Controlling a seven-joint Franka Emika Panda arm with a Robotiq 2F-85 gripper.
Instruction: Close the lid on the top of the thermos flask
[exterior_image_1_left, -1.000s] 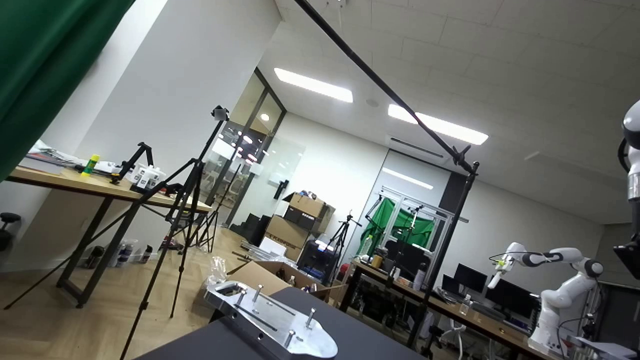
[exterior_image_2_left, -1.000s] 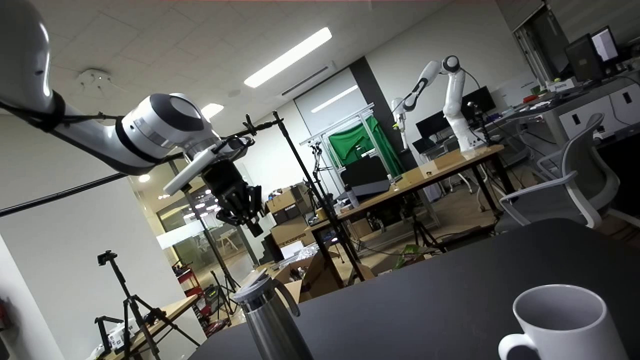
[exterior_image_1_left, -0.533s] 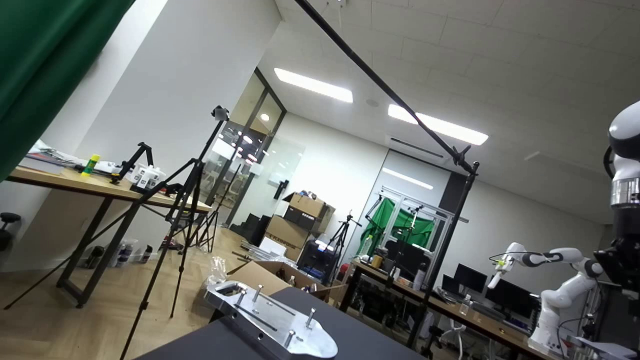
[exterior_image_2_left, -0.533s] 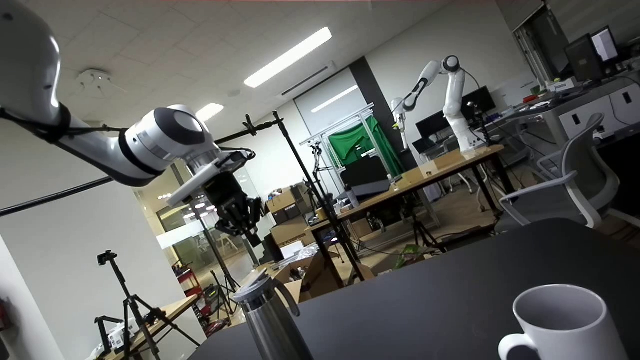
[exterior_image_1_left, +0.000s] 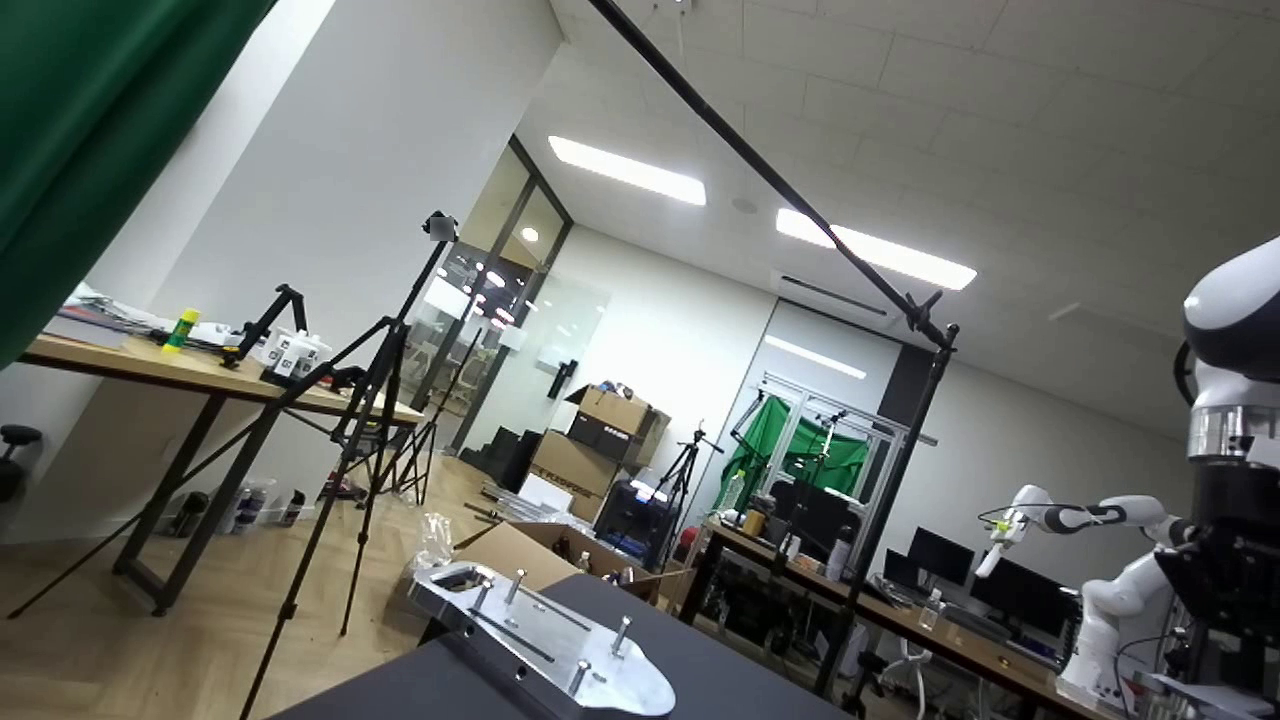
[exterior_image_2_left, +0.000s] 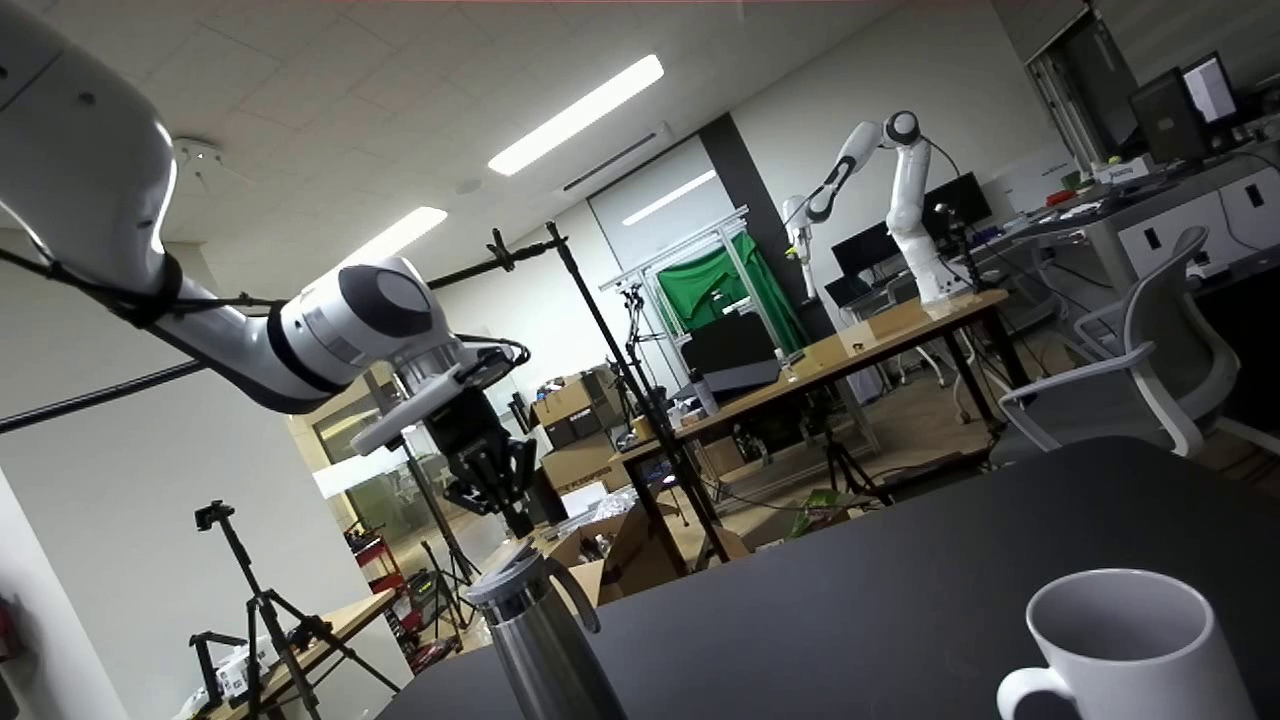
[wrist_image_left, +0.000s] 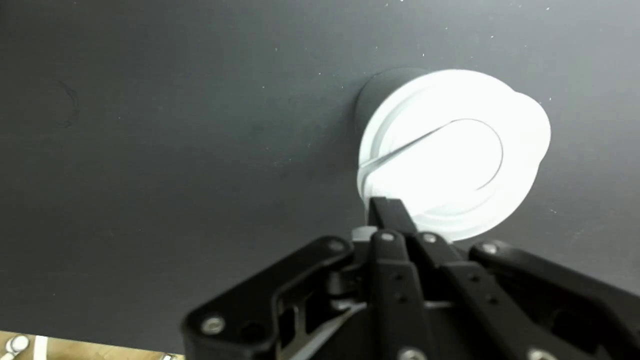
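Observation:
The steel thermos flask (exterior_image_2_left: 555, 650) stands on the dark table, with a curved handle (exterior_image_2_left: 575, 595) and a pale grey top (exterior_image_2_left: 505, 582). Its lid flap (exterior_image_2_left: 518, 555) is raised at a slant. In the wrist view the lid flap (wrist_image_left: 445, 170) looks bright white, and the dark flask body (wrist_image_left: 382, 92) shows beside the rim. My gripper (exterior_image_2_left: 518, 522) points down just above the raised flap. In the wrist view the gripper (wrist_image_left: 392, 215) has its fingers together with nothing between them, and its tips overlap the lid's near edge. Whether they touch the lid cannot be told.
A white mug (exterior_image_2_left: 1130, 650) stands on the dark table (exterior_image_2_left: 850, 600) at the front right. A metal plate with upright bolts (exterior_image_1_left: 560, 640) is at the table's end in an exterior view. The table edge shows at the wrist view's lower left. A black stand pole (exterior_image_2_left: 640, 390) rises behind.
The arm and gripper have come down and slightly right towards the flask in an exterior view, and down and left into an exterior view. The flask and mug have not moved.

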